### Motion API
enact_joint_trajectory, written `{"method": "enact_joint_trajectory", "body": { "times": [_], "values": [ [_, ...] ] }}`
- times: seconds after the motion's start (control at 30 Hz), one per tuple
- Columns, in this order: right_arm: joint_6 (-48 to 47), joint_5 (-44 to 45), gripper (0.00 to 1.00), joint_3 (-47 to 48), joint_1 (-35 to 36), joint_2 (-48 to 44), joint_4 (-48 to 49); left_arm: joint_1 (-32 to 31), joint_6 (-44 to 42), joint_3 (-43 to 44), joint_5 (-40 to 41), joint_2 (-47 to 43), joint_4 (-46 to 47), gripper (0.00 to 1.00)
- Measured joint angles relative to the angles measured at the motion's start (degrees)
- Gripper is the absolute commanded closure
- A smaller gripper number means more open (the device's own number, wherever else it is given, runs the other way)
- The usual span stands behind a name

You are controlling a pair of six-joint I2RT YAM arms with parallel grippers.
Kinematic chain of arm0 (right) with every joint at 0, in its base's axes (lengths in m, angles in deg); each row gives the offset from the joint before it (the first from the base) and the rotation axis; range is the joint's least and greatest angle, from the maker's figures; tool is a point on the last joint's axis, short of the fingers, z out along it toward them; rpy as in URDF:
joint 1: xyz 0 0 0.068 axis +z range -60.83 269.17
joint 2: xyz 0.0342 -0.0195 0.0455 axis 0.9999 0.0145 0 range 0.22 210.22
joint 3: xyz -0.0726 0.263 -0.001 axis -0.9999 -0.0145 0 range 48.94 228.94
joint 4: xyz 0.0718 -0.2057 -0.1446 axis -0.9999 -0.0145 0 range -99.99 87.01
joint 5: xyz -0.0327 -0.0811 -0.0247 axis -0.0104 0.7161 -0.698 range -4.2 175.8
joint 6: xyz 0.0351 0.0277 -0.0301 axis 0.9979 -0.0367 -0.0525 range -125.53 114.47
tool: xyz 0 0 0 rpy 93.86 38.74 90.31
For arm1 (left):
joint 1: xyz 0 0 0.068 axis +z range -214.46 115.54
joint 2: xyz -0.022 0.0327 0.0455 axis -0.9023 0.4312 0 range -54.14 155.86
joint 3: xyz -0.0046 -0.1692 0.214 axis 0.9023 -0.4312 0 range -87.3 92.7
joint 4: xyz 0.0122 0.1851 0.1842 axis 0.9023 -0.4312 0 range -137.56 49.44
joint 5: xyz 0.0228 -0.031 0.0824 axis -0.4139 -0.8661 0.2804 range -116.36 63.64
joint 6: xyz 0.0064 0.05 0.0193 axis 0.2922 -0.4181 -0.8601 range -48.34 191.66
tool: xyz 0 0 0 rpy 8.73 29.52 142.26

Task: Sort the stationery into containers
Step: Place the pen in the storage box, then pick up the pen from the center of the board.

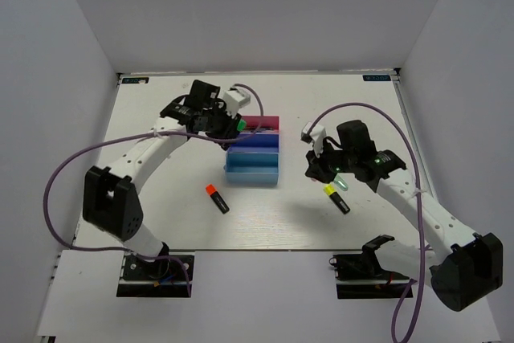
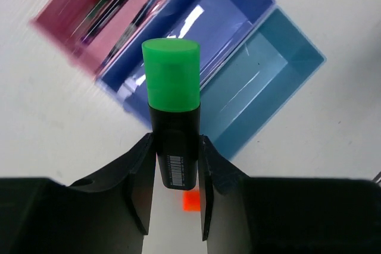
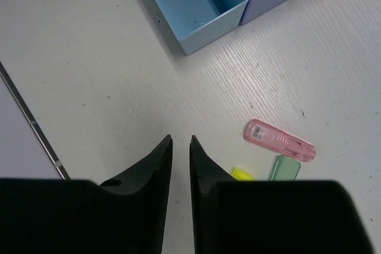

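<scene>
While the green-capped highlighter (image 2: 172, 117) is clamped by its black barrel in my left gripper (image 2: 177, 140), its long axis runs straight out from the gripper, cap foremost. The cap hangs over one end of the dark blue tray (image 2: 229, 10). That tray lies between the pink tray (image 2: 62, 37), which holds slim pens, and the light blue tray (image 2: 268, 81). All three trays run obliquely to the highlighter's axis. I judge that a wrist turn is required to align the barrel with a tray before release. My right gripper (image 3: 180, 142) is pressed nearly together on nothing above the surface (image 3: 89, 87). The yellow-capped highlighter (image 1: 336, 198) lies just beside it, well apart from the trays. The left arm is the nearer to the trays.
</scene>
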Motion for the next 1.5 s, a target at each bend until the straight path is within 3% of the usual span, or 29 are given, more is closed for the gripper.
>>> {"method": "enact_joint_trajectory", "body": {
  "times": [0.27,0.37,0.47,0.53,0.63,0.7,0.8,0.83,0.87,1.0,1.03,1.07,1.1,1.13,1.17,1.27,1.3,1.37,1.4,1.43,1.5],
  "values": [
    [-1.9,-1.1,0.75,0.0,-1.9,-0.1,-0.2,-3.5,-27.1,1.3,-7.5,7.1,4.2,1.00],
    [-2.1,-1.2,0.74,-0.1,-2.4,-0.5,-0.2,-4.9,-33.6,1.4,-7.5,7.6,6.3,1.00],
    [-2.3,-1.2,0.65,-0.3,-2.8,-0.8,-0.2,-6.1,-37.9,3.2,-7.1,10.2,7.3,0.96],
    [-2.4,-1.2,0.51,-0.5,-3.1,-0.8,-0.3,-6.6,-39.6,4.5,-6.4,12.8,8.3,0.89],
    [-2.7,-1.2,0.41,-0.7,-3.5,-1.0,-0.3,-6.7,-40.6,4.5,-5.2,15.6,10.2,0.71],
    [-2.8,-1.2,0.41,-0.7,-3.8,-1.1,-0.3,-6.6,-40.5,3.4,-4.4,16.4,12.3,0.53],
    [-2.8,-1.3,0.39,-0.7,-4.2,-1.1,-0.3,-6.4,-39.7,1.3,-3.1,16.4,15.6,0.48],
    [-2.8,-1.3,0.39,-0.7,-4.4,-1.1,-0.3,-6.2,-39.3,1.0,-2.9,16.4,16.3,0.40],
    [-2.8,-1.3,0.39,-0.7,-4.6,-1.1,-0.3,-6.0,-38.9,0.8,-2.7,16.4,17.1,0.38],
    [-2.7,-1.6,0.38,-0.7,-5.2,-1.1,-0.3,-5.7,-36.9,0.4,-1.9,15.9,19.3,0.34],
    [-2.7,-1.6,0.38,-0.7,-5.4,-1.1,-0.3,-5.7,-36.2,0.2,-1.8,15.4,19.6,0.39],
    [-2.7,-1.7,0.43,-0.7,-5.6,-1.1,-0.3,-5.7,-35.3,-0.3,-1.6,14.7,20.2,0.62],
    [-2.7,-1.6,0.51,-0.7,-5.7,-1.1,-0.3,-5.7,-33.4,-0.7,-1.2,13.7,20.6,0.78],
    [-2.6,-1.6,0.68,-0.7,-6.0,-1.1,-0.3,-5.8,-31.6,-1.2,-0.4,12.5,20.9,0.91],
    [-2.4,-1.4,1.00,-0.8,-6.2,-1.1,-0.2,-6.0,-29.8,-1.5,0.8,11.1,21.0,1.00],
    [0.0,1.6,1.00,-1.2,-7.1,-1.1,0.3,-7.8,-19.3,-1.4,9.3,5.7,19.4,1.00],
    [0.6,3.1,1.00,-1.5,-7.3,-1.0,0.4,-8.5,-16.1,-1.4,12.2,3.7,18.3,0.98],
    [1.9,6.0,1.00,-1.5,-7.8,0.0,-0.5,-10.0,-3.3,-1.3,19.4,-1.7,13.2,0.79],
    [2.3,6.9,0.89,-1.4,-7.9,0.8,-1.0,-10.5,1.9,-1.5,22.3,-4.2,10.3,0.54],
    [3.1,7.9,0.77,-1.2,-8.0,2.0,-1.9,-10.8,7.8,-2.5,25.0,-7.2,7.7,0.44],
    [3.6,9.2,0.50,-1.2,-8.3,4.4,-3.6,-10.6,19.7,-7.5,28.6,-14.3,3.8,0.34]
  ]
}}
